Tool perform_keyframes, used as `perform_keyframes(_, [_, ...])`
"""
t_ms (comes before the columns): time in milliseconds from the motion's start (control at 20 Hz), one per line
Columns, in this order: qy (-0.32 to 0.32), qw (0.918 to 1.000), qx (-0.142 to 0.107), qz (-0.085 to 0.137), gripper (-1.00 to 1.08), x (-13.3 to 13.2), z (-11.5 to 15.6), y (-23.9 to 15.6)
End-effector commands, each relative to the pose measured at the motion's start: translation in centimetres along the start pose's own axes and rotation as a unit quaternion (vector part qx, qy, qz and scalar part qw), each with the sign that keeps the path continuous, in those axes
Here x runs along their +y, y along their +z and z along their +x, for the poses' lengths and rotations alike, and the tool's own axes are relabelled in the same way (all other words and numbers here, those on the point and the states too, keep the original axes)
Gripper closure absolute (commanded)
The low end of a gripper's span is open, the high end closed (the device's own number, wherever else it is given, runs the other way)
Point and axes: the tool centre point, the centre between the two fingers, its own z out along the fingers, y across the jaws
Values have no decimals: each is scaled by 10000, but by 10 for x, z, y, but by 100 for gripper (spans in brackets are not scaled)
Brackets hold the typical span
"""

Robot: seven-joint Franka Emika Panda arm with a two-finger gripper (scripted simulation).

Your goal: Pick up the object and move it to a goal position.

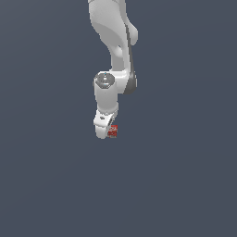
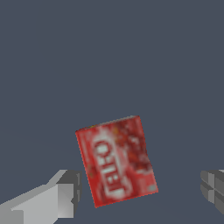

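Observation:
The object is a small red box with white lettering, lying flat and skewed on the grey surface. In the wrist view it sits between my two fingers, nearer to one grey fingertip than to the other, and touches neither. My gripper is open around it with a narrow gap on the wrist view's left and a wide one on its right. In the exterior view the white gripper hangs down from the arm and hides most of the box. Only a red sliver shows at the gripper's side toward the exterior view's right.
The plain dark grey surface stretches all around. The white arm comes down from the top of the exterior view. No other objects or goal marker show.

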Motion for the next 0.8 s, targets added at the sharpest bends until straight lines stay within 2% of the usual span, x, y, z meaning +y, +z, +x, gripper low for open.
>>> perform_keyframes(0, [-318, 9995, 7, 2, -92, -4, -2, 4])
perform_keyframes(350, [-928, 9957, 24, 6, -92, -11, -7, 12])
perform_keyframes(750, [-1207, 9927, 34, 7, -92, -14, -9, 16])
